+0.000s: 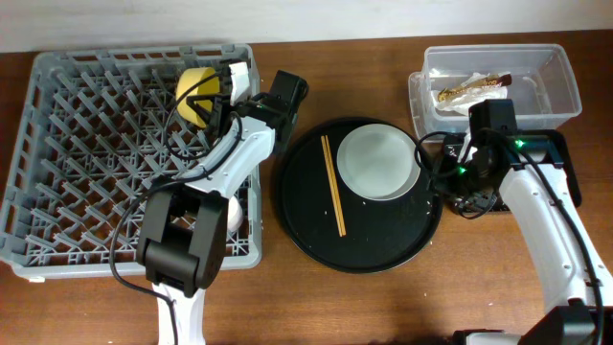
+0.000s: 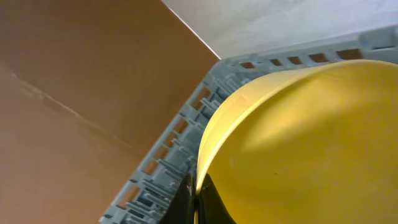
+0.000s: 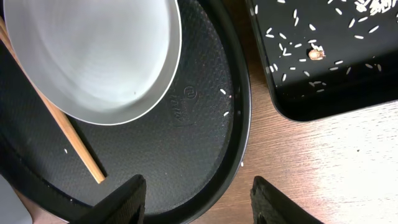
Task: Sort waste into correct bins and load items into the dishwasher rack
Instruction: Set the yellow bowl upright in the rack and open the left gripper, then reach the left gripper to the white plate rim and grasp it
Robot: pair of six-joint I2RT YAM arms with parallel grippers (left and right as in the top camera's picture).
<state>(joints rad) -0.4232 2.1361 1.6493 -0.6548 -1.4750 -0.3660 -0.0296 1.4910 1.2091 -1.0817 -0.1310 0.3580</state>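
My left end effector grips the bowl by its rim at the 1 o'clock corner of the rack. I would seat it on edge between pegs before release. The right end effector stands wide near the white bowl.

Place: a robotics lab bench staged as a dishwashing station, not a working kitchen.
Machines: a left arm and a right arm with loose black cables share one bare wooden table.
Kitchen props: a grey dishwasher rack sits on the table under the left gripper, which grips a yellow bowl. A white bowl and chopsticks lie on a round black tray ahead of the right gripper.
Bins: a clear tub and a shallow black tray lie just beyond the right gripper.
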